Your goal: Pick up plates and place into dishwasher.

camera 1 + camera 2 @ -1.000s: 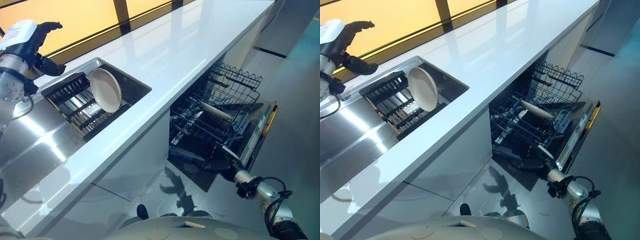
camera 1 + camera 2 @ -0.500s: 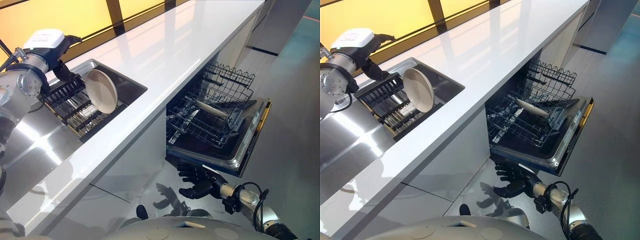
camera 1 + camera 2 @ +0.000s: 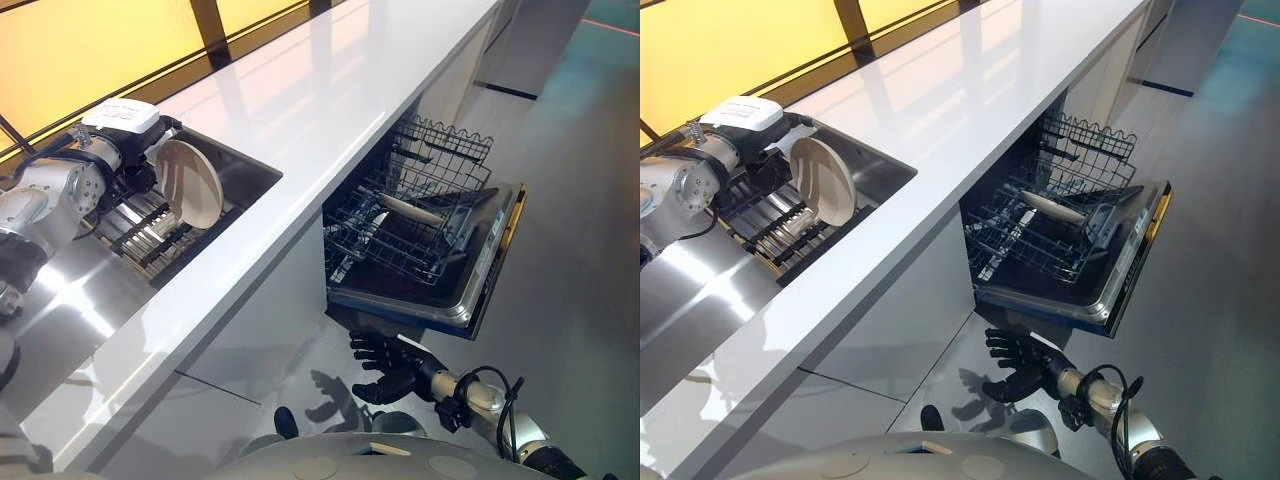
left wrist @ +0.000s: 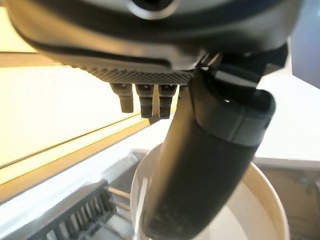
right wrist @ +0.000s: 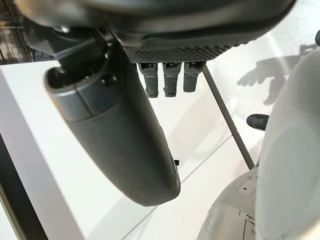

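A cream plate (image 3: pixel 190 182) stands on edge in the dark dish rack (image 3: pixel 150 228) inside the steel sink (image 3: pixel 700 290), set into the white surface (image 3: pixel 300 100). The left hand (image 3: pixel 135 165) is just behind the plate; in the left wrist view its thumb (image 4: pixel 200 165) lies across the plate's face, but the hand has not closed on the plate. Below the surface, the dishwasher door (image 3: pixel 480 280) hangs open with the wire rack (image 3: pixel 400 230) pulled out, a plate lying in it (image 3: pixel 412 210). The right hand (image 3: pixel 1018 362) hovers low under the door, fingers spread, holding nothing.
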